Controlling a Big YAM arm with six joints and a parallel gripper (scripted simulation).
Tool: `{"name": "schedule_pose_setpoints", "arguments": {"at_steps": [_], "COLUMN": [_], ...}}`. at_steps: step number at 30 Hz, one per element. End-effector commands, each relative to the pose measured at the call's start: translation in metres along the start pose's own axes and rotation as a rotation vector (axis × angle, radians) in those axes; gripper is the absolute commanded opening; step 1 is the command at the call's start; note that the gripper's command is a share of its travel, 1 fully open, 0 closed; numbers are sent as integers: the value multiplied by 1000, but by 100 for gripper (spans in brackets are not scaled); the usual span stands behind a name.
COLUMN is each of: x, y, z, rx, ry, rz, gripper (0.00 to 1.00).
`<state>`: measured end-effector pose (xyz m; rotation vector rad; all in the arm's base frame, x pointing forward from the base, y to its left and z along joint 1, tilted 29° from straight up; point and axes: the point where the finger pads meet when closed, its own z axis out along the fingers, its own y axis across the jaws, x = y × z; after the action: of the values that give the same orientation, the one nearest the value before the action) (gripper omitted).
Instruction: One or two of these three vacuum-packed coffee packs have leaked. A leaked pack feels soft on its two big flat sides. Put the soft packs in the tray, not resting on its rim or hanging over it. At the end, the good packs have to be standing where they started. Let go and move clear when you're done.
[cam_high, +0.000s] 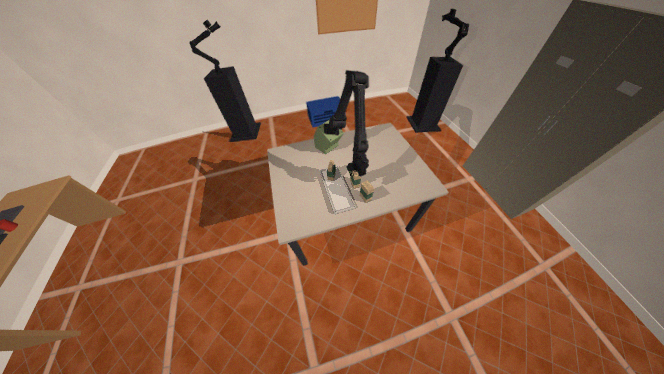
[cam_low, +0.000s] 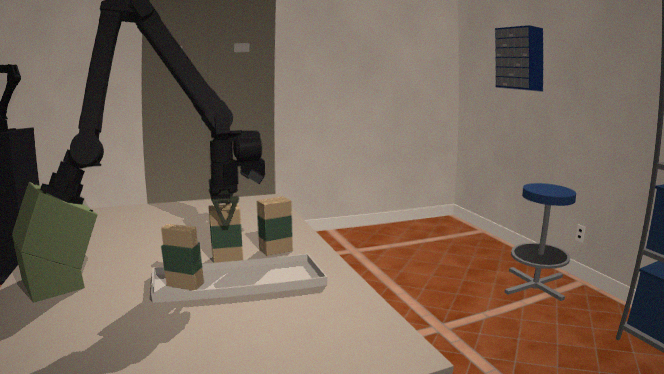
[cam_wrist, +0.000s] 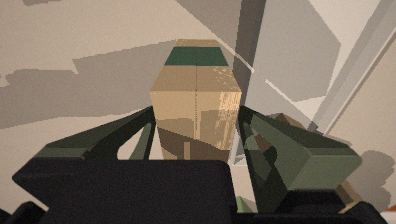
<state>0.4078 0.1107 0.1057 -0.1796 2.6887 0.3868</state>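
Table (cam_low: 300, 320): we see it carrying a green arm base (cam_low: 47, 245) at the left, a tray and three packs.
Arm (cam_low: 165, 50): we follow it from the base up and then down to the middle pack, gripper pointing straight down.
Tray (cam_low: 240, 289): white and shallow, long axis left to right in the exterior view, lying near the table's middle.
Tray contents: we find the left pack (cam_low: 182, 257) standing upright at the tray's left end; the rest of the floor is bare.
Middle pack (cam_low: 226, 233): it stands upright on the table just beyond the tray's far rim, long axis vertical, green band around its middle.
Right pack (cam_low: 274, 226): we see it upright too, just right of the middle pack and apart from it, also beyond the far rim.
Gripper (cam_low: 225, 214): released and holding nothing; we see it lowered over the top of the middle pack.
Jaws: they stand fairly wide, one on each side of the middle pack's upper part.
Fingers: in the wrist view they flank the pack closely; we cannot tell whether they touch it.
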Motion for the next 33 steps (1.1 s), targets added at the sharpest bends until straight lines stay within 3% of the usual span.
{"name": "schedule_pose_setpoints", "arguments": {"at_steps": [1,29,30,33], "x": [-8,-8,-8,-8], "y": [5,5,5,5], "z": [-4,-4,-4,-4], "rx": [-4,-4,-4,-4], "ry": [-21,-21,-21,-21], "rz": [2,2,2,3], "gripper": [77,77,24,24]}}
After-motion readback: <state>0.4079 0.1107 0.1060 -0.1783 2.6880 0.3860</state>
